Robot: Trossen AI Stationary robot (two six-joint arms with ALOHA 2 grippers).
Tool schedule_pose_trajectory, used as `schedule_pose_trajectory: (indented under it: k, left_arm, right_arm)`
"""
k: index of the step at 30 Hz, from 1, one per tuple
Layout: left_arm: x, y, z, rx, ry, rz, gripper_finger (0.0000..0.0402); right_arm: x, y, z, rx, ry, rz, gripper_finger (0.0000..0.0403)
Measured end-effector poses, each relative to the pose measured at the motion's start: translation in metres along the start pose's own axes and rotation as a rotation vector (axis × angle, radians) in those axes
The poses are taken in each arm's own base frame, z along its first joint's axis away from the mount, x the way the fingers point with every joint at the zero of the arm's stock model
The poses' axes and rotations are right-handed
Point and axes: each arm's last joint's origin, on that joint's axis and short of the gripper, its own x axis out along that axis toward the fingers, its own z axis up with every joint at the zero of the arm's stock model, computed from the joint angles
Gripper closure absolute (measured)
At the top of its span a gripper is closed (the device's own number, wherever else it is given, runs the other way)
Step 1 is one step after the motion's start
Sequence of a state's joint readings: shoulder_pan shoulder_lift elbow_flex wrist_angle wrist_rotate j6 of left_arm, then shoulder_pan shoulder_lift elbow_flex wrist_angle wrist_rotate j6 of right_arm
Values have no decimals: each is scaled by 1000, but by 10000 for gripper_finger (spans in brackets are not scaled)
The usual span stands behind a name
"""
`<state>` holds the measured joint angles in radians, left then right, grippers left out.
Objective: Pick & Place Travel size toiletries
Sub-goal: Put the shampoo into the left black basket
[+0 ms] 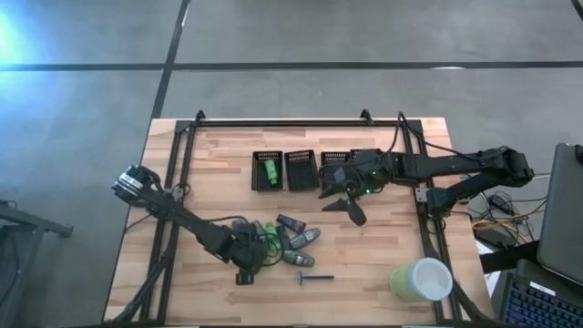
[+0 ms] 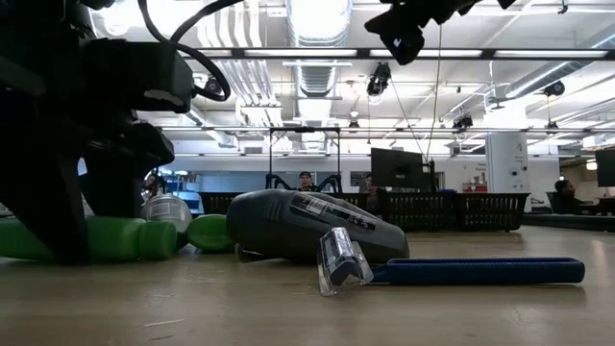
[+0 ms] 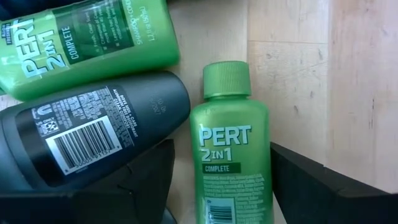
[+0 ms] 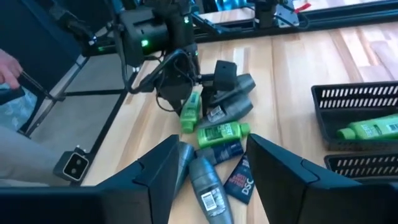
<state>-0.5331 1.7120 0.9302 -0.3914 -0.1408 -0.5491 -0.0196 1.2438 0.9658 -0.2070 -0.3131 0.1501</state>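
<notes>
Overhead: wooden tabletop (image 1: 219,164) with a row of black mesh bins (image 1: 301,170) near the far edge, one green bottle (image 1: 271,169) lying in the leftmost. Left tool (image 1: 258,248) down low at a cluster of toiletries (image 1: 290,239) in the middle of the tabletop, near the front. Seen from its wrist: fingers (image 3: 311,186) spread apart on either side of a green Pert bottle (image 3: 231,149), cap pointing away from the wrist, body lying flat between the two fingers, not clamped. Just beside it, a dark grey tube (image 3: 93,127) with a barcode, and past that a second green bottle (image 3: 81,40). Right tool (image 1: 344,202) raised above the tabletop between the bins and the cluster, fingers (image 4: 155,174) partly apart, holding nothing, the pile below and ahead of it. At tabletop level: a razor (image 2: 452,269) with a blue handle lying alone in front of a grey tube (image 2: 307,223). Pale green cup (image 1: 422,279) standing upright near the front right corner.
</notes>
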Motion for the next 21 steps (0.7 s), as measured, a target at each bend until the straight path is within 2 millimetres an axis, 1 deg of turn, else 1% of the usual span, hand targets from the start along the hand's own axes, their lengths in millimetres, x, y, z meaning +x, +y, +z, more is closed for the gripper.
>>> schedule_pose_trajectory:
  k: [5, 10, 13, 19, 21]
  left_arm:
    - [6, 0, 0, 13, 5, 8, 150]
    - [5, -1, 0, 5, -2, 6, 158]
    - [1, -2, 2, 23, -3, -3, 186]
    - [-7, -8, 9, 27, 10, -66, 268]
    - [-11, -10, 12, 21, 7, -90, 287]
  right_arm:
    - [1, -1, -4, 5, 11, -3, 207]
    - [2, -2, -8, 13, 27, -3, 202]
    - [2, -2, -8, 13, 28, -4, 205]
    - [-2, 0, -6, 7, 19, -2, 221]
    - [-3, 0, -6, 6, 19, -2, 227]
